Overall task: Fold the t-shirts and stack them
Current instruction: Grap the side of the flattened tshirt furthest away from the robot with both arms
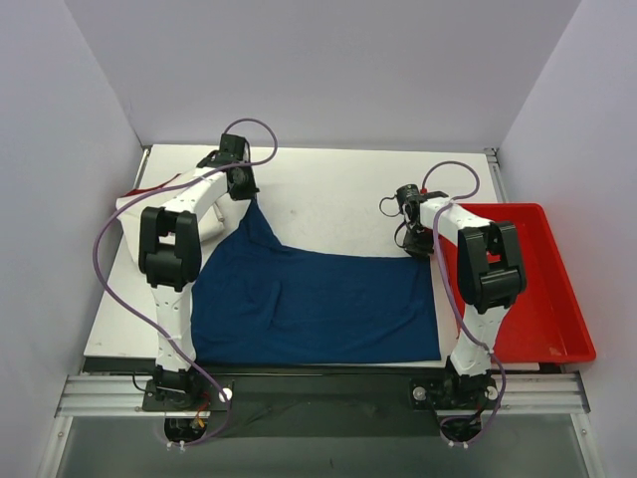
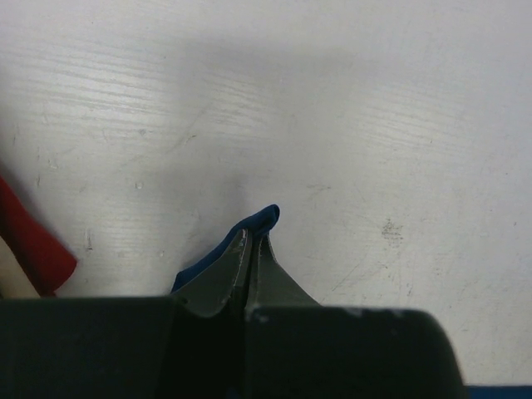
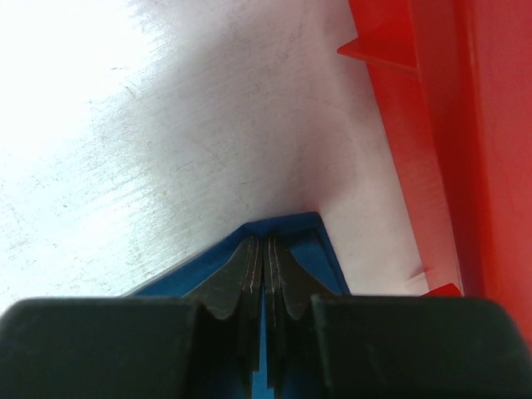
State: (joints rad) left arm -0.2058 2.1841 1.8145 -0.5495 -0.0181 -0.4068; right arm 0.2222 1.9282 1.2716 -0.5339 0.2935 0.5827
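The dark navy blue t-shirt [image 1: 318, 304] lies spread on the white table. Its far left corner is pulled up to a point under my left gripper [image 1: 246, 194]. In the left wrist view my left gripper [image 2: 252, 241] is shut on that blue corner [image 2: 264, 219]. My right gripper [image 1: 416, 242] is at the shirt's far right corner. In the right wrist view my right gripper [image 3: 264, 243] is shut on the blue corner [image 3: 287, 224]. A cream-white shirt with a red edge [image 1: 132, 199] peeks out at the far left, also showing in the left wrist view [image 2: 29, 245].
A red plastic tray [image 1: 537, 289] stands at the right of the table, close to my right gripper; its wall shows in the right wrist view [image 3: 449, 125]. White walls enclose the table on three sides.
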